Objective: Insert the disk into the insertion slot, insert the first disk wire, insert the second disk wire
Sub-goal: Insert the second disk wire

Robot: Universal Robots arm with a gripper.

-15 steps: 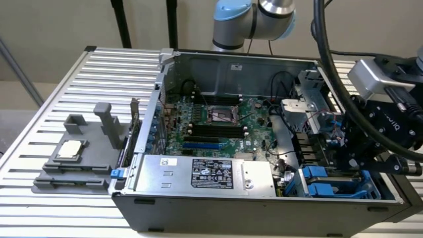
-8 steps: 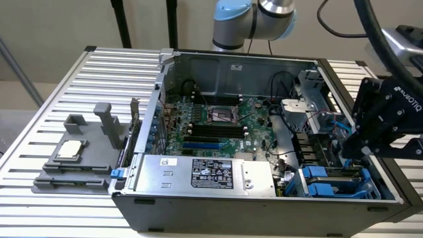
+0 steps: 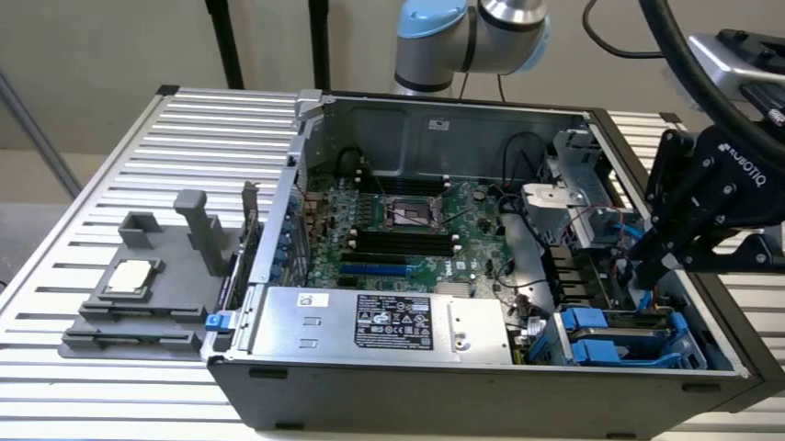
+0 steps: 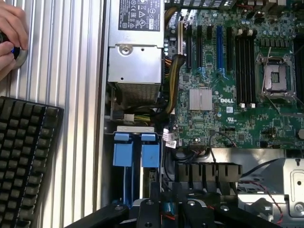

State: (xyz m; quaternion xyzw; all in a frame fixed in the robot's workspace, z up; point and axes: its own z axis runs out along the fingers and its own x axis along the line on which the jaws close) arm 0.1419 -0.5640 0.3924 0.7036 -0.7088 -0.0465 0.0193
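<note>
The open computer case [image 3: 368,106] lies on its side on a slatted aluminium table [image 3: 110,184], which exposes the motherboard [image 3: 405,225] and the drive area to access from above. The gripper [image 3: 650,266] is lowered inside the case at the exterior view's right, just above the drive bays; its fingers are slightly parted, but whether they are holding a wire cannot be told. The insertion slot [image 3: 620,335] sits in the near right corner of the case, and blue plastic carrier parts fill it, which suggests the disk [image 4: 137,154] is already seated there; the drive body itself is not clearly visible. A thin blue cable [image 3: 628,241] runs close beside the gripper, so the work appears to be at a wiring step. The silver power-supply box [image 3: 381,322] occupies the near edge of the case. Outside it, a grey fixture [image 3: 135,294] on the table holds a processor [image 3: 129,277]. In the wrist view a person's hand [image 4: 12,35] rests on the table beside a keyboard [image 4: 23,156].
</note>
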